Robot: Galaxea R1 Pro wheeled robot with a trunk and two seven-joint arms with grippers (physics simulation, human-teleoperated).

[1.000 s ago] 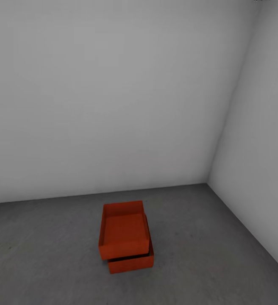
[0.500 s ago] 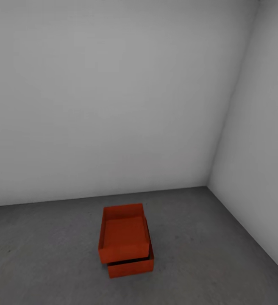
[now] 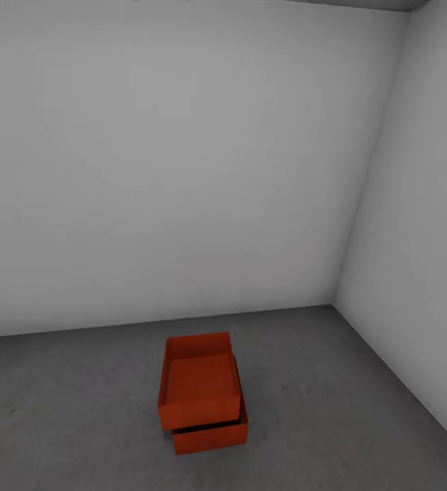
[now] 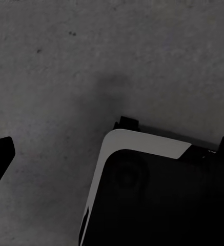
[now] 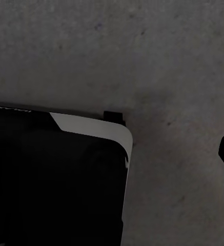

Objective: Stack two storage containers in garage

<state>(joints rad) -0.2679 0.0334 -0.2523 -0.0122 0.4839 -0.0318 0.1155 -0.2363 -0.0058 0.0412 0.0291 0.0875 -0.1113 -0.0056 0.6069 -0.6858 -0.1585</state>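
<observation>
In the lower centre of the head view, the two bins stand stacked on the floor (image 3: 332, 382) of the garage. The upper bin (image 3: 199, 382) rests on the lower bin (image 3: 210, 436). It is turned slightly and offset toward the left of the frame, so its front edge sits behind the lower front wall and a dark gap shows beneath it. The lower bin shows as a strip at the front and the right side.

Judged from this layout, both bins are in the garage, one on concrete and one on top. The stacking requirement appears met. The remaining item is a check that the offset upper bin sits stable.

Clearances: the stack stands well apart from the back wall (image 3: 182, 170) and from the right wall (image 3: 421, 239), which meet in the corner at the right of the frame. Bare floor surrounds the stack on all visible sides, so there is room to back away or turn.

Each wrist view looks down on speckled concrete and a dark, white-edged body of the robot. A dark tip shows at one frame edge in each view; whether either gripper is spread or pressed together cannot be told.
</observation>
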